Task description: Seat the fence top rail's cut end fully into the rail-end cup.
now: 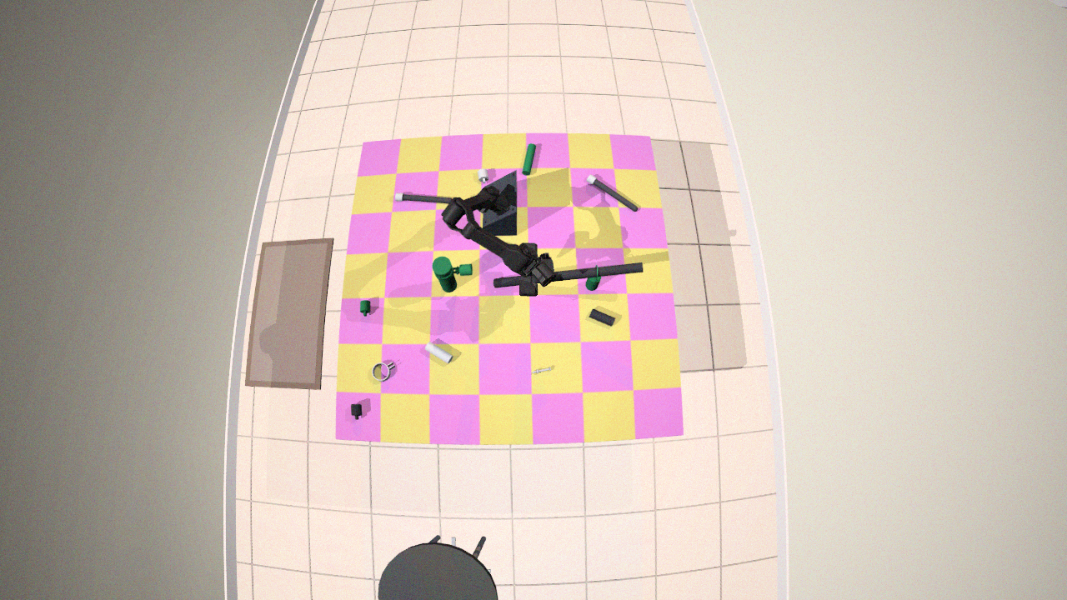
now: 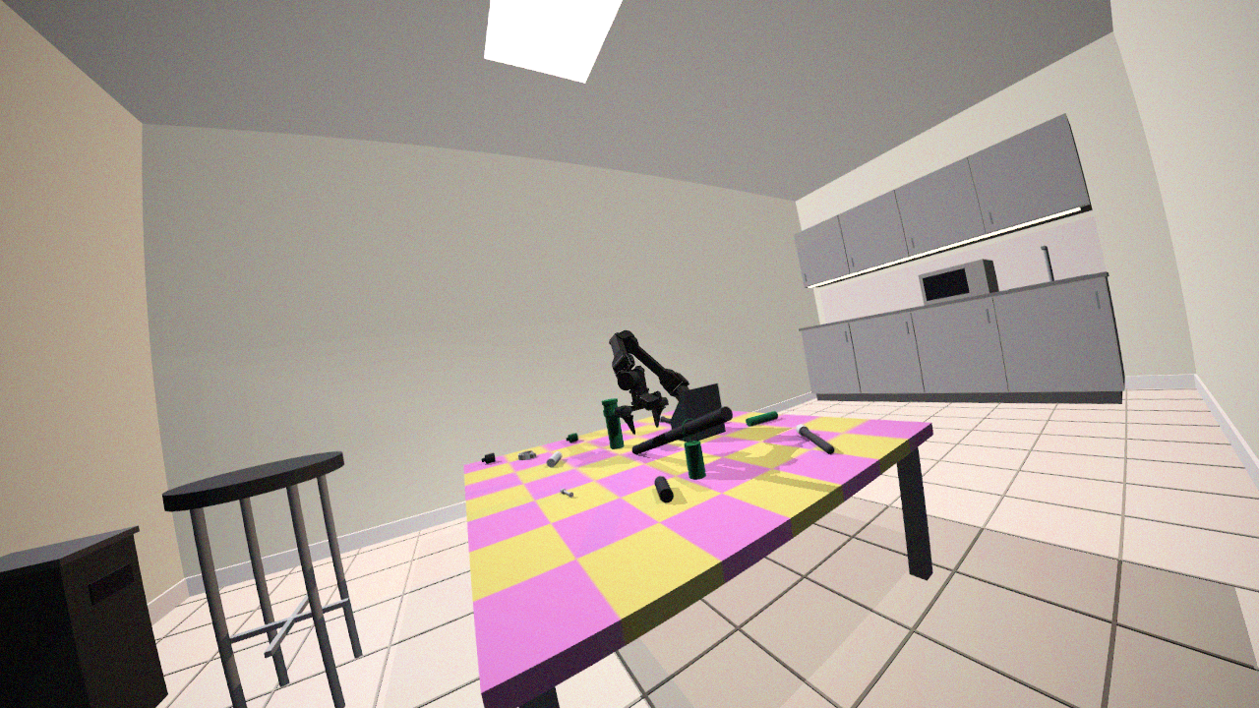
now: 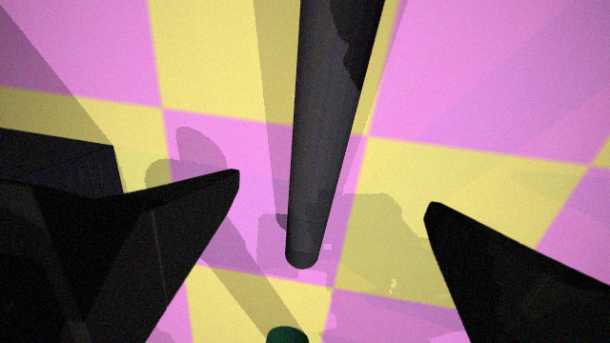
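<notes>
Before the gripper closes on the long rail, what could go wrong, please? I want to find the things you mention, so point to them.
The open gripper [image 1: 538, 287] [image 2: 644, 424] [image 3: 331, 193] has the rail [image 1: 608, 271] [image 2: 682, 431] [image 3: 316, 143] between its fingers, not gripped. Closing unevenly might push it sideways. The rail slopes, so its low end could meet the cup [image 1: 466, 269] off line. Pushing hard may also tip the short green post [image 1: 592, 282] [image 2: 695, 460] under it.

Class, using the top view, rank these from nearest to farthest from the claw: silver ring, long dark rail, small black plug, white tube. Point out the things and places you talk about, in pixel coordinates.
1. Long dark rail [image 1: 600, 271] [image 2: 682, 431] [image 3: 319, 143]: directly beneath the open claw [image 1: 535, 276] [image 2: 643, 426] [image 3: 333, 192].
2. White tube [image 1: 439, 352] [image 2: 554, 459]: lower left of it.
3. Silver ring [image 1: 374, 371] [image 2: 526, 454]: farther left.
4. Small black plug [image 1: 356, 409] [image 2: 489, 458]: by the table's lower-left corner.
</notes>
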Tool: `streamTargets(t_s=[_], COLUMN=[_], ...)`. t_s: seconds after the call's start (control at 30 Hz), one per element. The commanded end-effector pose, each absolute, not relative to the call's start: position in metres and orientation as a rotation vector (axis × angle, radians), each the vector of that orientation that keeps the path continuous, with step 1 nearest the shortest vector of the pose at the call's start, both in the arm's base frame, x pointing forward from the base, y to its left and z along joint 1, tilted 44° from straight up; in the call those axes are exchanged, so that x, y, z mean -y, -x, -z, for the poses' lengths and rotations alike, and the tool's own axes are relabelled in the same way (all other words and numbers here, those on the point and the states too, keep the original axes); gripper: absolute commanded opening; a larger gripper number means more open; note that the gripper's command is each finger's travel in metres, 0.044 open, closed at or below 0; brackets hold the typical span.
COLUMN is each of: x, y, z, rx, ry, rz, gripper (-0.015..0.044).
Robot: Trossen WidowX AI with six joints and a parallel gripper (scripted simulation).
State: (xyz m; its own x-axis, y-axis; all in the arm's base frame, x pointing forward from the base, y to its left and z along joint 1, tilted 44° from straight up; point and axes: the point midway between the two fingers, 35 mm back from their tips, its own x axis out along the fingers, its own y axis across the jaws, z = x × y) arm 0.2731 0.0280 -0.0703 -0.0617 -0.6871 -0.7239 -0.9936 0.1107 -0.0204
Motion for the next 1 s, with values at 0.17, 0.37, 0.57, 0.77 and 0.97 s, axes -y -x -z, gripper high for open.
streamTargets(t_s=[0.17, 0.37, 0.57, 0.77, 0.97], x=[-0.018, -0.012, -0.005, 0.002, 0.008], y=[-0.273, -0.273, -0.273, -0.272, -0.272], z=[0.082, 0.088, 0.095, 0.102, 0.109], rx=[-1.808, -1.808, -1.808, -1.808, -1.808], ry=[1.644, 1.643, 1.643, 1.643, 1.644], rz=[-0.679, -0.679, -0.679, -0.679, -0.679], gripper=[0.0440, 0.0440, 0.0440, 0.0440, 0.0440])
